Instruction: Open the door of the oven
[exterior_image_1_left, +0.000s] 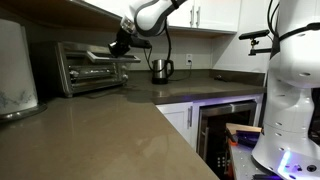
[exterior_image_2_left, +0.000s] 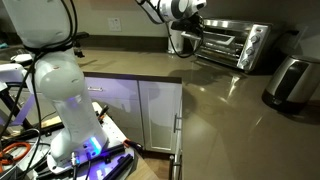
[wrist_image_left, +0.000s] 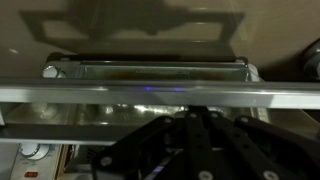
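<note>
At the oven's (exterior_image_1_left: 70, 72) upper front edge, the gripper (exterior_image_1_left: 121, 46) sits by the door (exterior_image_1_left: 93, 72) handle (wrist_image_left: 145, 70), fingers shut; grasp step judged current, next move requiring a secure hold, then a downward-outward pull.

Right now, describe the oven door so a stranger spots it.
On the brown counter, find the silver oven by the wall, near the steel kettle. Its door is the silver-framed glass front, not the steel-framed dark glass door under the counter.
</note>
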